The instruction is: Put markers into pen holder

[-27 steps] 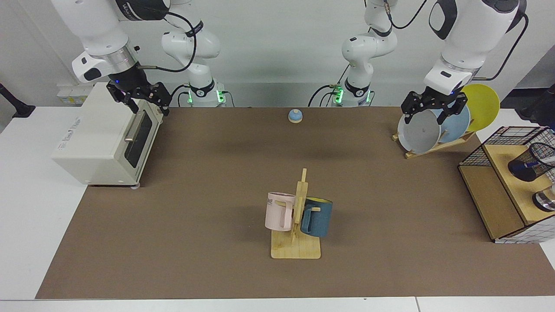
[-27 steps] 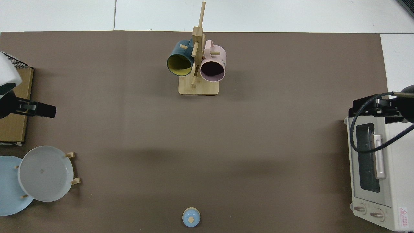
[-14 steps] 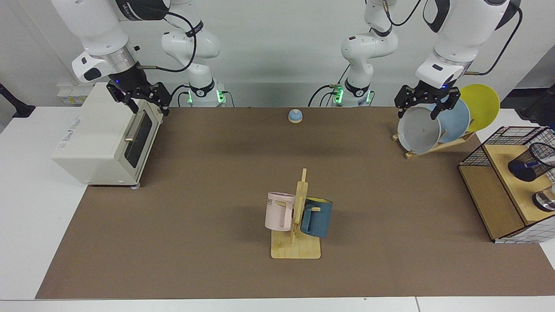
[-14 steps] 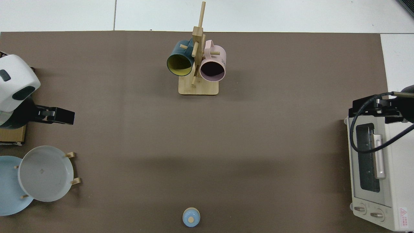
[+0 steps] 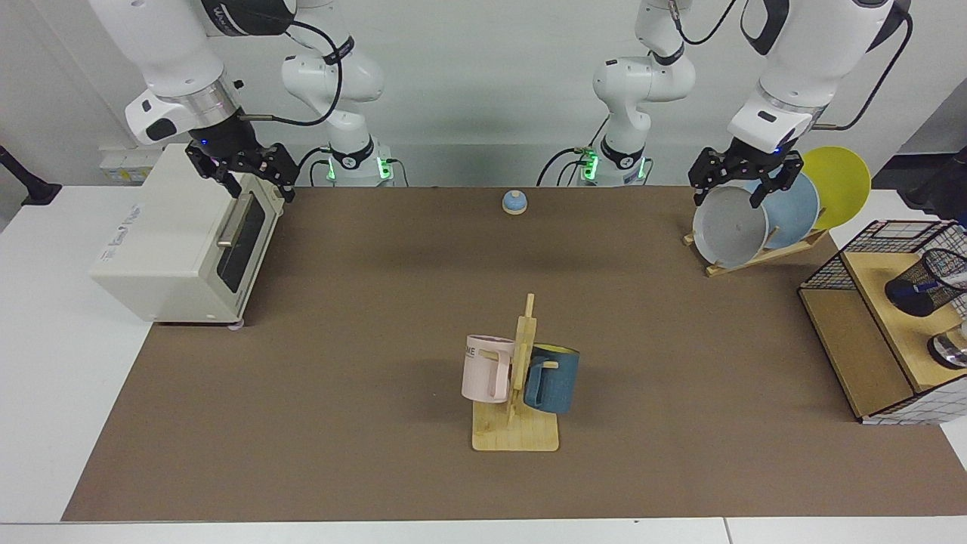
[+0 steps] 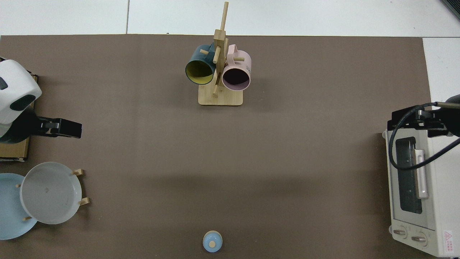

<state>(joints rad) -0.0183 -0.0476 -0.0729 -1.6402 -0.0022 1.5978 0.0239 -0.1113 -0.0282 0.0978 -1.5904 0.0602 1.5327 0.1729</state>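
So there are two fixed cams here. The facing one sits across the worktop [image 5: 340, 423] from the robots, raised and angled down, far enough back to catch both arm bases and the wall behind them. The mug rack [image 5: 517, 393] sits on the near side to it, the toaster oven [image 5: 181, 238] off to its left side. The top cam looks straight down and is flipped relative to that: same mug rack [image 6: 219, 64] shows near the upper edge, toaster oven [image 6: 418, 194] on the other side. Both share the brown mat, the rack, the oven and the plate stand [image 6: 46, 196]; the wire shelf beyond the plates mostly falls outside the top view.
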